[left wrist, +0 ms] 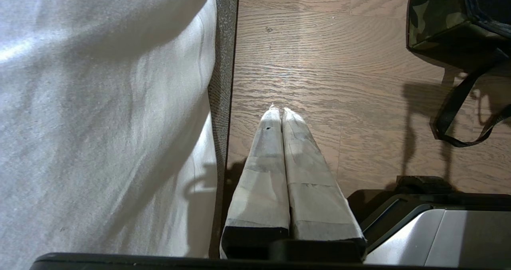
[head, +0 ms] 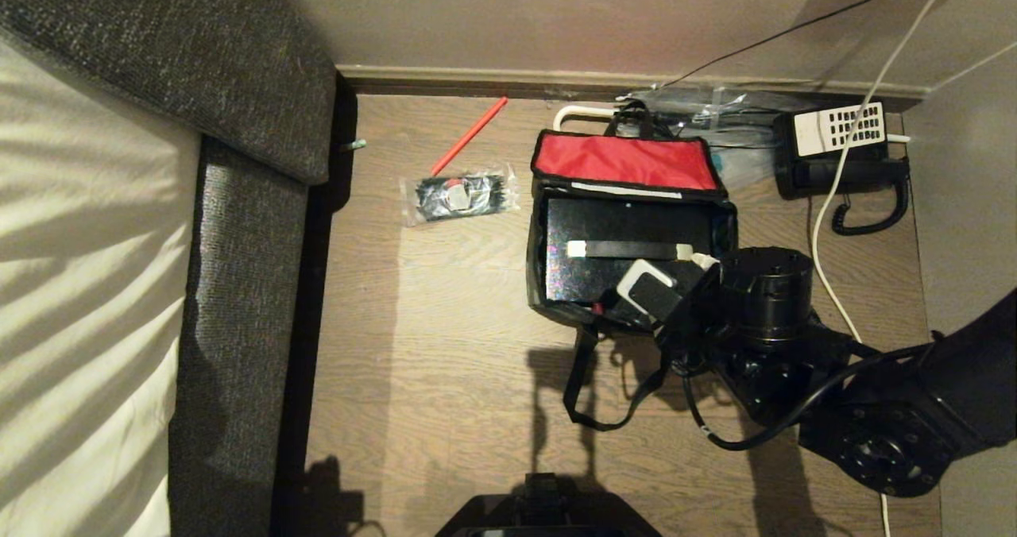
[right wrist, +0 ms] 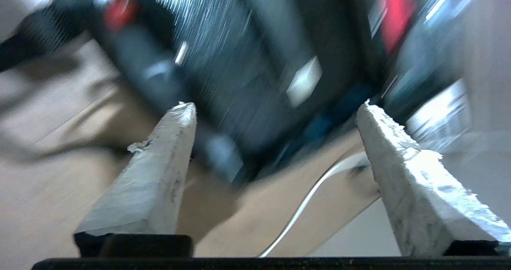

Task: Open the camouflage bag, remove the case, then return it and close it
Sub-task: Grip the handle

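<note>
The camouflage bag (head: pixel 535 271) lies open on the wooden floor, its red-lined lid (head: pixel 624 161) folded back toward the wall. Inside it sits the black speckled case (head: pixel 612 223), flat, with its black strap handle (head: pixel 632 249) facing up. My right gripper (head: pixel 671 275) hovers over the bag's near right corner, above the end of the case. In the right wrist view it (right wrist: pixel 277 107) is open, fingers wide apart with nothing between them, and the blurred case (right wrist: pixel 239 74) lies beyond. My left gripper (left wrist: pixel 279 111) hangs parked and shut over bare floor beside the bed, with a corner of the bag (left wrist: pixel 439 18) far off.
A bed with a dark fabric frame (head: pixel 238 243) fills the left. A clear packet of black items (head: pixel 461 195) and a red pen (head: pixel 469 136) lie left of the bag. A black telephone (head: pixel 842 156) and white cable (head: pixel 826 227) sit right. The bag's strap (head: pixel 588 386) trails toward me.
</note>
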### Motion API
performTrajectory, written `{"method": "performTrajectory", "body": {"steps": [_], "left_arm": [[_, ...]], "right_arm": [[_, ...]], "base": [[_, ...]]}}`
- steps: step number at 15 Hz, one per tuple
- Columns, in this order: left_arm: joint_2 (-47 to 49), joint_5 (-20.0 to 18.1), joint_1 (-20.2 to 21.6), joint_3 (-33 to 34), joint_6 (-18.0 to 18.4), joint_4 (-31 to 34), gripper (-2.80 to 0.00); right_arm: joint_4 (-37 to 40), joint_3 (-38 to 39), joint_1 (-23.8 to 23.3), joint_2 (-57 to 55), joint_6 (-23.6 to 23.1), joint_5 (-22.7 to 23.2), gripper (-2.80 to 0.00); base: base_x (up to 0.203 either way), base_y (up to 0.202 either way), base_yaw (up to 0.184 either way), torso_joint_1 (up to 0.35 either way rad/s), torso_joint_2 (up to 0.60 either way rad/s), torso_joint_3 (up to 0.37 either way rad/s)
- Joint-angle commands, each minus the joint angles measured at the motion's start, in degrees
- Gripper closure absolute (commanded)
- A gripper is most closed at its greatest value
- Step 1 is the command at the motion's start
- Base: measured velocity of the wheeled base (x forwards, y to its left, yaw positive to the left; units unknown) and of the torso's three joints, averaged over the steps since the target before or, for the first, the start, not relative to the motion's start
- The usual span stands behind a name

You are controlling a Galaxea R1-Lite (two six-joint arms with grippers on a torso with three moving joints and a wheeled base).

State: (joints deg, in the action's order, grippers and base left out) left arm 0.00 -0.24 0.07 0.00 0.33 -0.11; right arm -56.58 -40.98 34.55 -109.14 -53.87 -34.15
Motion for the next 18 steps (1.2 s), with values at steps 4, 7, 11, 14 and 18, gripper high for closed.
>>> {"method": "performTrajectory", "body": {"steps": [4, 7, 11, 14, 18], "left_arm": [[-0.06, -0.02, 0.01, 0.09, 0.02, -0.06, 0.00], [0.00, -0.02, 0.01, 0.09, 0.02, 0.02, 0.00], [-0.06, -0.02, 0.01, 0.09, 0.02, -0.05, 0.00], [0.00, -0.02, 0.01, 0.09, 0.02, -0.06, 0.00], [0.00, -0.02, 0.01, 0.09, 0.02, 0.00, 0.00]], "right_arm": [[-23.22, -3.10, -2.96, -11.74, -25.09, 11.69, -2.80], [-27.67, -3.64, -4.66, -14.59, -30.87, 12.42, -2.80], [-29.06, -3.78, -5.81, -16.32, -34.09, 11.95, -2.80], [-29.62, -4.09, -5.82, -17.65, -33.70, 11.40, -2.80], [-31.07, -5.77, -5.92, -20.62, -32.81, 8.70, -2.80]], "base": [[0.000, 0.000, 0.000, 0.000, 0.00, 0.000], [0.000, 0.000, 0.000, 0.000, 0.00, 0.000], [0.000, 0.000, 0.000, 0.000, 0.00, 0.000], [0.000, 0.000, 0.000, 0.000, 0.00, 0.000], [0.000, 0.000, 0.000, 0.000, 0.00, 0.000]]}}
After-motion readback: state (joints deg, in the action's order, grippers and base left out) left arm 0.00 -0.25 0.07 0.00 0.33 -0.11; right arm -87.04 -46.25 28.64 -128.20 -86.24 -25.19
